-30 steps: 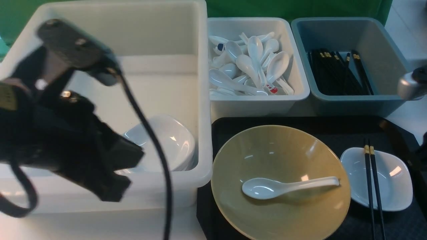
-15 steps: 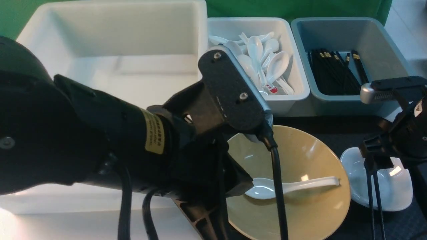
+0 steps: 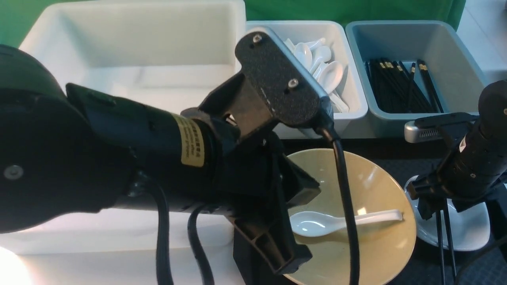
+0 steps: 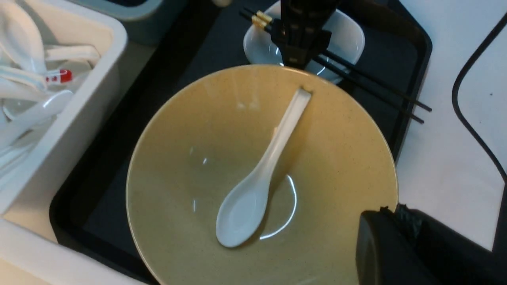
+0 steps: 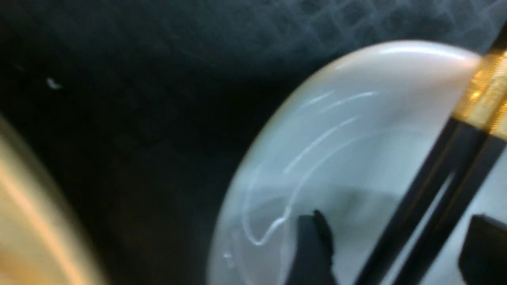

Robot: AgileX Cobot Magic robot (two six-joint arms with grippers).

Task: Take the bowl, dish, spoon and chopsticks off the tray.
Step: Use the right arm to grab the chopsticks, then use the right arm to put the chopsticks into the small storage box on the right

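Between the right gripper's [image 5: 396,221] parted jaws, thin black gold-banded chopsticks [image 5: 429,178] cross the small white dish [image 5: 336,138]; nothing appears cleared from the black textured tray [image 4: 214,55].

Staged dish-sorting station, green backdrop [image 3: 356,10], spoon tub [image 3: 356,123], chopstick tub [image 3: 455,55]

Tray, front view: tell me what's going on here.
The right gripper is open, straddling the chopsticks that lie across the dish. The left gripper, shut, hovers over the bowl, where the spoon lies. All four sit on the tray.
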